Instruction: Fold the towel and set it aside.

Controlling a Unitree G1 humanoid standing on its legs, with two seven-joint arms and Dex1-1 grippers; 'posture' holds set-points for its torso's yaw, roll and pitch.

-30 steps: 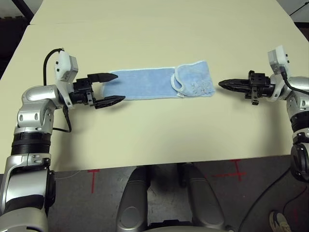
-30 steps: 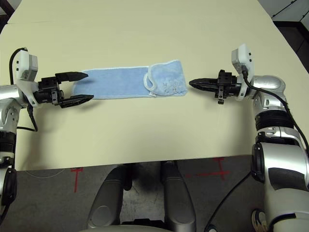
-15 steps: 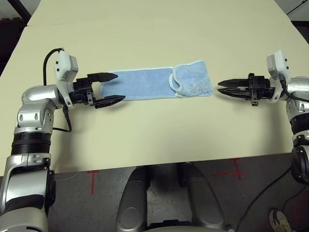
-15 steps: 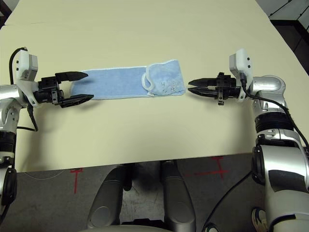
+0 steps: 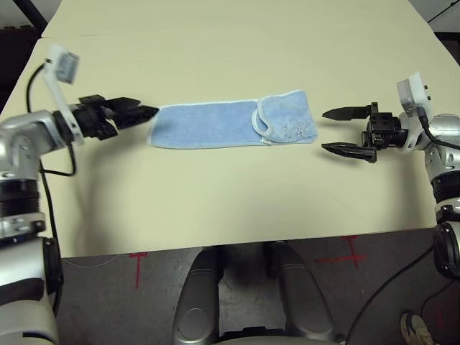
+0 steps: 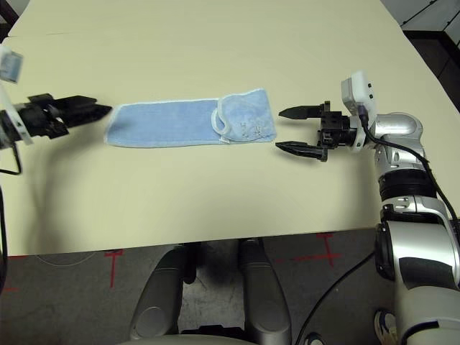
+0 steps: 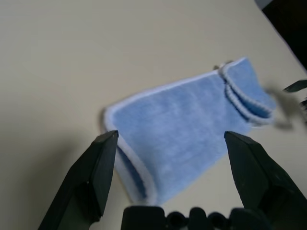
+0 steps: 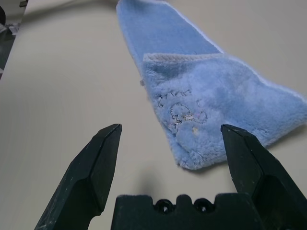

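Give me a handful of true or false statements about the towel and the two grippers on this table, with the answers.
1. The towel lies flat on the table as a long strip. True.
2. The right gripper is clamped on the towel. False: its fingers are open, short of the towel's end.
3. The towel's end nearest the right gripper is folded back over itself. True.
4. The left gripper holds the towel lifted. False: it is open and holds nothing.
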